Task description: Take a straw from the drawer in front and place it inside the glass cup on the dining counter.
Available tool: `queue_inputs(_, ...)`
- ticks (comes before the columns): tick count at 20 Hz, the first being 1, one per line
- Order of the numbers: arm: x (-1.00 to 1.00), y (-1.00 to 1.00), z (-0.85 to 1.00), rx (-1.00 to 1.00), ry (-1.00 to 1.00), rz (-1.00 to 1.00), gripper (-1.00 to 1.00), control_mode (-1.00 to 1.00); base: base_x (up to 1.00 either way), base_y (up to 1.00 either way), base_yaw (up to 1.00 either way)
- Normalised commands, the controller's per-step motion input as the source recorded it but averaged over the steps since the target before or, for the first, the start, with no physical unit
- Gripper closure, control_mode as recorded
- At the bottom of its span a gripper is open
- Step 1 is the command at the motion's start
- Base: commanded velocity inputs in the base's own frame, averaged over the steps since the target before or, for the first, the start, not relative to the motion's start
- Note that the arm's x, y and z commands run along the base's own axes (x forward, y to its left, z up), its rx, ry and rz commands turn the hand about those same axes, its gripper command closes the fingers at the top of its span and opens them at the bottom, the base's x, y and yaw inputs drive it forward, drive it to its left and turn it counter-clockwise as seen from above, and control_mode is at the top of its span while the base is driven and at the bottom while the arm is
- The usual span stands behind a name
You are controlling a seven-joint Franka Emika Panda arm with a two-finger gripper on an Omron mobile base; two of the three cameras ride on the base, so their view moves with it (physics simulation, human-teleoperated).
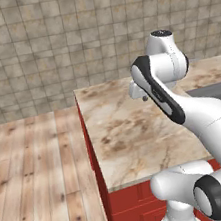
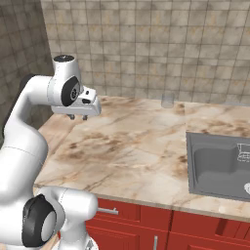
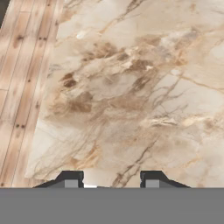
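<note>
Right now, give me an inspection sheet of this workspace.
Surface: dining counter, beige-brown marble over red cabinets, steel sink set in its right part.
Job's things: glass cup upright at the counter's far edge, near the wall; inside looks empty. Straw: nothing seen. Drawer: cannot tell which red front it is.
Clutter: nothing seen on the counter beyond a small wire item in the sink.
End effector: hovers above the counter's left part, fingers apart with nothing between them.
Cables: nothing seen.
Surroundings: tiled wall; wooden floor to the counter's left.
</note>
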Motion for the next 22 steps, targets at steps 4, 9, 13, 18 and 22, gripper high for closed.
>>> queue_inputs(4, 0.00, 0.00, 0.00, 0.00, 0.00, 0.00, -1.00, 1.00, 0.00, 0.00, 0.00)
queue_inputs(9, 0.00, 0.00, 0.00, 0.00, 0.00, 0.00, -1.00, 1.00, 0.00, 0.00, 0.00)
queue_inputs(13, 0.00, 0.00, 0.00, 0.00, 0.00, 0.00, -1.00, 1.00, -0.09, 0.00, 0.00)
queue_inputs(18, 0.00, 0.00, 0.00, 0.00, 0.00, 0.00, -1.00, 1.00, -0.34, 0.11, 0.00)
queue_inputs(22, 0.00, 0.00, 0.00, 0.00, 0.00, 0.00, -1.00, 1.00, -0.51, 0.21, 0.00)
